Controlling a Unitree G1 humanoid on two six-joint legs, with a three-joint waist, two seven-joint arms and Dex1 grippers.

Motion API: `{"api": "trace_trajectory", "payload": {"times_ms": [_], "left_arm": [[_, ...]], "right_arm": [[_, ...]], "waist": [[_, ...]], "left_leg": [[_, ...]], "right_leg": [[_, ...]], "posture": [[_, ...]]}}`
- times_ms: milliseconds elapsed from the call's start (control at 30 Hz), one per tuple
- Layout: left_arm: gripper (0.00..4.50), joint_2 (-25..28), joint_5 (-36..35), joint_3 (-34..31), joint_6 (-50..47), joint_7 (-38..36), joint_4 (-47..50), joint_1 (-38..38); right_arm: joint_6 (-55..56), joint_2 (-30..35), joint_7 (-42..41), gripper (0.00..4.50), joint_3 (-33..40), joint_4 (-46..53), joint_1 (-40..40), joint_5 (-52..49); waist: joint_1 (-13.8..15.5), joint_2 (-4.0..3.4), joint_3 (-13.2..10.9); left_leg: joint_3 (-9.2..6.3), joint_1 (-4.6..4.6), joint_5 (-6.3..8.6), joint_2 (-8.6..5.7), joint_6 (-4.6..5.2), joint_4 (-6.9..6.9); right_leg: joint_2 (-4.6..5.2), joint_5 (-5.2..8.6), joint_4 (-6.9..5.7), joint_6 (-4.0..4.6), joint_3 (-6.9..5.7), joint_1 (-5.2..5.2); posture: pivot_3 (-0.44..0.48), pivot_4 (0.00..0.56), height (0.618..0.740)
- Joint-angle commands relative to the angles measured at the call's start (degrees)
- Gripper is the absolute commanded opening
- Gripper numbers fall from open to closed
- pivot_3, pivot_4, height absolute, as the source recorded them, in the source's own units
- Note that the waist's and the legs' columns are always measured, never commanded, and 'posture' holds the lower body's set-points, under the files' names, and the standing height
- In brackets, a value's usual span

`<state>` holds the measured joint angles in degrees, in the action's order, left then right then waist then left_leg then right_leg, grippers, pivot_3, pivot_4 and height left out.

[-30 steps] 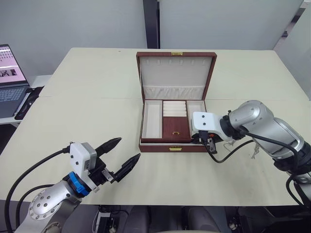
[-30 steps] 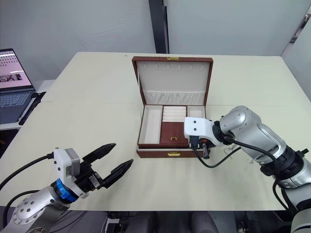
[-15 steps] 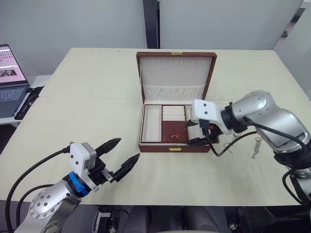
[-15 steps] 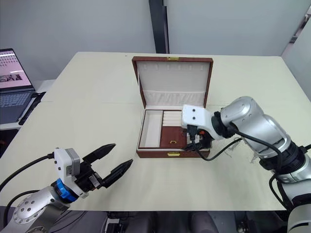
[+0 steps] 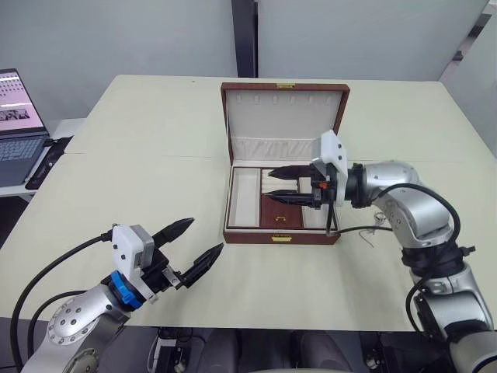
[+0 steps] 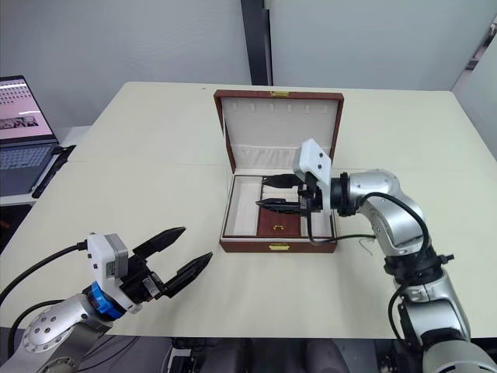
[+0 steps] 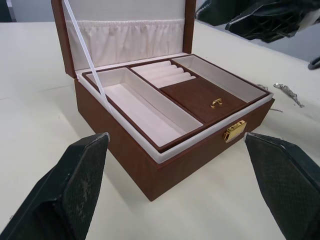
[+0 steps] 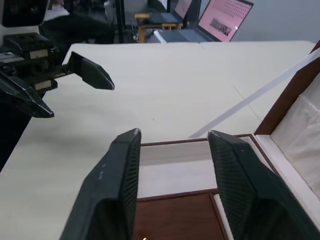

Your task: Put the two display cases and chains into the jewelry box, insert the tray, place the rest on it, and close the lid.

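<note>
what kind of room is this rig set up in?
Probably an office or lab workspace, not a home. A wide cream table stands before plain grey partition walls, and an open laptop sits on a side desk to the robot's left. More laptops show on desks in the right wrist view.

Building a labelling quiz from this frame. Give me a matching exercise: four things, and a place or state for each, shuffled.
Things:
1. tray
2. lid
3. right gripper
4. left gripper

Places or states:
A. open, low above the bare table, near side of the box
B. seated in the jewelry box
C. raised upright
D. open, hovering above the tray

Pairs: 1-B, 2-C, 3-D, 4-A
</note>
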<state>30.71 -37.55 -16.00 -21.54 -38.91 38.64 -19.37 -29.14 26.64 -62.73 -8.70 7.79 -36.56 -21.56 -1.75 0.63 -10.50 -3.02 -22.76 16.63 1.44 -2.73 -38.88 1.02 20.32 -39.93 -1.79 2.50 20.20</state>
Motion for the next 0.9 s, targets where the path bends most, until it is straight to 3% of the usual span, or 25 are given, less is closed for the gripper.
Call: {"api": "trace_trajectory", "payload": {"times_ms": [33, 167, 200, 667, 900], "left_arm": [[4.50, 0.67, 0.06, -0.36, 1.33, -0.81, 0.15, 0.74], [4.50, 0.86, 0.01, -0.45, 1.26, -1.19, -0.51, 1.55], [4.50, 0.94, -0.01, -0.44, 1.25, -1.22, -0.60, 1.76], [4.50, 1.86, -0.85, 0.06, -1.09, 0.35, 0.81, 4.33], [4.50, 2.18, -1.30, -0.10, -2.22, 0.53, 0.44, 5.04]], "right_arm": [[4.13, -0.55, 0.28, 1.15, 1.83, -0.73, 0.36, -0.79], [6.44, -1.13, 1.43, 0.13, 1.41, -3.20, 0.76, 0.28], [6.83, -1.26, 1.83, 0.06, 1.33, -3.98, 0.86, 0.60], [13.92, -0.96, 2.81, 0.06, -3.48, -12.27, 5.41, 8.22], [13.07, -1.51, 2.70, 0.06, -2.38, -13.04, 4.70, 6.41]], "waist": [[-0.06, 0.00, 0.00], [-0.13, 0.00, 0.00], [-0.13, 0.00, 0.00], [-0.10, 0.00, 0.00], [-0.11, 0.00, 0.00]], "left_leg": [[0.00, 0.00, 0.00, 0.01, 0.00, 0.00], [-0.01, 0.02, 0.00, 0.06, 0.00, 0.01], [-0.01, 0.02, 0.00, 0.07, 0.00, 0.01], [0.00, 0.02, 0.00, 0.05, -0.01, 0.01], [0.01, 0.07, 0.00, 0.05, -0.01, 0.01]], "right_leg": [[-0.01, 0.00, 0.00, 0.00, 0.00, 0.00], [-0.06, 0.00, -0.01, 0.00, 0.00, 0.01], [-0.07, 0.00, -0.01, 0.00, 0.00, 0.01], [-0.05, 0.00, -0.01, 0.00, 0.02, 0.00], [-0.05, 0.00, -0.01, 0.00, 0.02, -0.04]], "posture": [[0.000, 0.150, 0.740], [0.000, 0.150, 0.740], [0.000, 0.150, 0.740], [0.000, 0.150, 0.740], [0.000, 0.150, 0.740]]}}
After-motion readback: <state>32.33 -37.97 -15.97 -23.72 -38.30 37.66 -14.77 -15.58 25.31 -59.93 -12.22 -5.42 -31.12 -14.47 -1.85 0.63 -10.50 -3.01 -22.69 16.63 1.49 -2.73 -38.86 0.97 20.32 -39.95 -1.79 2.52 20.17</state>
